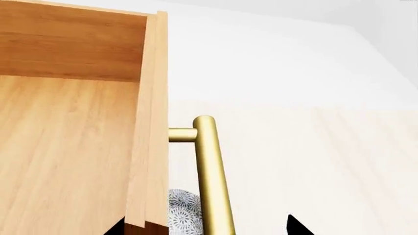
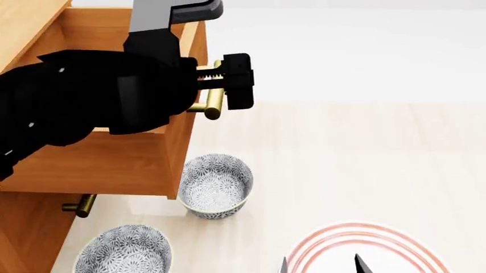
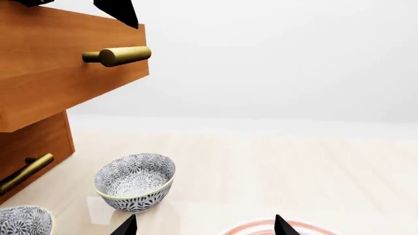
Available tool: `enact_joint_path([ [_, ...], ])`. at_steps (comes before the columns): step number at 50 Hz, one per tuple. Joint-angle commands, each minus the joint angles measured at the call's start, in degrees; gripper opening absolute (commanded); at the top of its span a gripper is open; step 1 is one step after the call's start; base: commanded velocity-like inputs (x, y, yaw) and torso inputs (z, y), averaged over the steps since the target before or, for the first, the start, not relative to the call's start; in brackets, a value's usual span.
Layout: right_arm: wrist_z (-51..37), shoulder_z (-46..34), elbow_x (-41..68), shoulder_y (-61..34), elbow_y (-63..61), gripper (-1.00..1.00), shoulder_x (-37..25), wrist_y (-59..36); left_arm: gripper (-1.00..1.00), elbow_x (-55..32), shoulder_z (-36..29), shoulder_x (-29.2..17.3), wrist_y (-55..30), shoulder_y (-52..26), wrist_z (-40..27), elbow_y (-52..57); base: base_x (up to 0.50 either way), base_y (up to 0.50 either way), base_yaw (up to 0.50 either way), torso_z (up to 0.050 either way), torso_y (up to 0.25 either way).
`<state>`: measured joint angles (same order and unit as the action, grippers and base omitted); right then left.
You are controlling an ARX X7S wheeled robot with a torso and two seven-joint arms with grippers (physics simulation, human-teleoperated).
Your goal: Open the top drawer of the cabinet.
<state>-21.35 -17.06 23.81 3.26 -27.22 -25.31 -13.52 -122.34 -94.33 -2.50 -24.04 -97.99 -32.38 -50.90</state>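
The top drawer (image 2: pixel 106 162) of the orange-brown cabinet (image 2: pixel 31 227) stands pulled out, and its light wood inside (image 1: pixel 65 147) shows. Its brass bar handle (image 1: pixel 212 171) runs along the front panel (image 1: pixel 150 122). My left gripper (image 2: pixel 227 79) is open, with the handle (image 2: pixel 213 108) lying between its spread fingers; one fingertip (image 1: pixel 297 227) stands well clear of the bar. The right wrist view shows the drawer front (image 3: pixel 52 83) and handle (image 3: pixel 117 55) from below. My right gripper (image 3: pixel 204 227) hangs open and empty low over the floor, away from the cabinet.
A lower drawer's brass handle (image 2: pixel 79 206) pokes out under the open drawer. Two patterned bowls (image 2: pixel 216 185) (image 2: pixel 125 250) sit on the floor by the cabinet. A pink-ringed plate (image 2: pixel 365 244) lies beneath the right gripper (image 2: pixel 320 266).
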Motion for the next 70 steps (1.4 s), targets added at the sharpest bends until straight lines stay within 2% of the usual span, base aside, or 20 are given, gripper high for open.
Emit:
enact_joint_path([
  [1, -0.45, -0.13, -0.16, 0.27, -0.88, 1.00, -0.52, -0.37, 1.00, -15.75, 3.02, 2.50, 1.29, 0.51, 3.23, 19.85, 0.00, 0.00, 0.00, 0.000, 0.000],
  [21, -1.13, -0.31, -0.32, 1.12, -2.30, 1.00, -1.01, -0.30, 1.00, -14.87, 2.98, 2.50, 1.82, -1.62, 2.00, 21.85, 0.00, 0.00, 0.00, 0.000, 0.000],
  [70, -3.03, 0.26, 0.34, 0.80, -4.97, 1.00, -2.56, -2.38, 1.00, -13.21, 2.83, 2.49, -2.60, -17.03, 0.92, 13.93, 0.00, 0.00, -0.01, 0.001, 0.004],
])
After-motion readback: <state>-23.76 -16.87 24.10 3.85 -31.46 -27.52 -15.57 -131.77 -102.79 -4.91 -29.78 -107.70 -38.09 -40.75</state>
